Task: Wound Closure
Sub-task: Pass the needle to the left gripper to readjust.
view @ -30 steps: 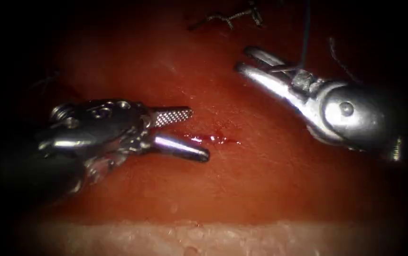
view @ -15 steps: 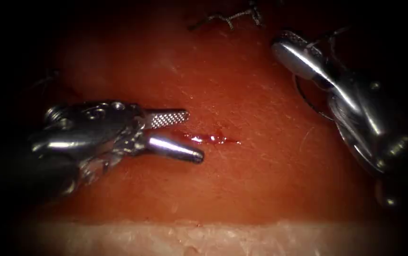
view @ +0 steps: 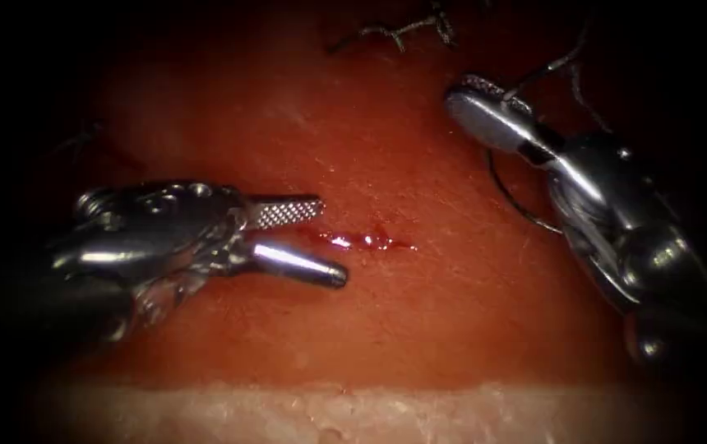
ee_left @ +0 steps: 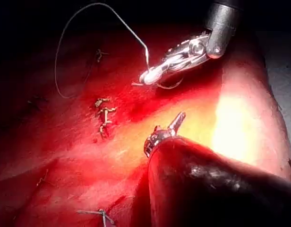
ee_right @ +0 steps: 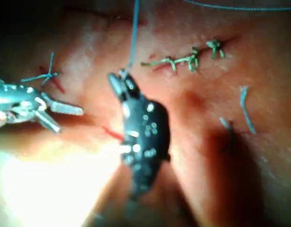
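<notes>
So the left tool (view: 325,238) sits over the tissue (view: 419,329) on the left, jaws spread apart with nothing between them, tips pointing right at the short red cut (view: 366,241) with its bit of red fluid. The right tool (view: 477,103) is up on the right of the cut, jaws pressed together on the needle (view: 508,193). The grip looks close to one end, and the rest of the thin dark curve hangs below the jaws, bowing toward the cut; it lies above the surface, not in the tissue. Thread (view: 547,67) runs up and away from those jaws. An older stitch (view: 399,29) sits farther back.
</notes>
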`<action>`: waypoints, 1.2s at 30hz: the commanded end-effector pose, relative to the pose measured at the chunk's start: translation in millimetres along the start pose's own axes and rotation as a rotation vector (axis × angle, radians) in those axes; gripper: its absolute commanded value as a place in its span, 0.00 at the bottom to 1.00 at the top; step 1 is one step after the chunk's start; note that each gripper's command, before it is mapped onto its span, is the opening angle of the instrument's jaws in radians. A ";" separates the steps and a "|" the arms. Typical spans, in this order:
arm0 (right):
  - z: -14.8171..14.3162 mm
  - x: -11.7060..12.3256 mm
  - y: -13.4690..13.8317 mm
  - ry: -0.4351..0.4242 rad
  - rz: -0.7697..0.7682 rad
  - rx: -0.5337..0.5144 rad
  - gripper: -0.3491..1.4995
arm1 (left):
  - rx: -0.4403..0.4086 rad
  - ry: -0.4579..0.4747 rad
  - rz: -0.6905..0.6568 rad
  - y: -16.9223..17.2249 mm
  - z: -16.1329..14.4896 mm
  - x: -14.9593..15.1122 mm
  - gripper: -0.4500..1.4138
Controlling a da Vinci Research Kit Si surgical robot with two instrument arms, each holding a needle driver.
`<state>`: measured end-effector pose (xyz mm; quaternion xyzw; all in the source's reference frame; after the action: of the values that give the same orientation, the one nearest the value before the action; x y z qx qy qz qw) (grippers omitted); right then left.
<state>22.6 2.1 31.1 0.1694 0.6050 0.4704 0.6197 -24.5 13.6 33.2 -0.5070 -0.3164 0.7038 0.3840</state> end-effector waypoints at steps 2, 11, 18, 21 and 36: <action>1.5 -1.3 -0.2 0.017 0.043 0.031 0.00 | 0.003 0.003 0.035 -0.7 1.1 -0.1 0.62; 3.7 -2.9 -2.2 0.056 0.125 0.107 0.00 | 0.055 0.131 0.042 -1.5 3.5 0.3 0.62; 3.9 -2.6 -2.8 0.081 0.161 0.130 0.00 | 0.079 0.152 0.098 -2.8 5.1 -1.4 0.60; 4.1 -2.6 -3.1 0.101 0.175 0.140 0.00 | 0.067 0.177 0.102 -2.9 5.6 -1.8 0.60; 4.5 -2.2 -3.5 0.123 0.168 0.151 0.00 | 0.036 0.197 0.116 -2.6 4.0 -0.8 0.58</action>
<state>27.7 0.4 30.1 0.2364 0.6588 0.4854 0.5239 -27.1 13.8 36.3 -0.5823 -0.2355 0.6780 0.3819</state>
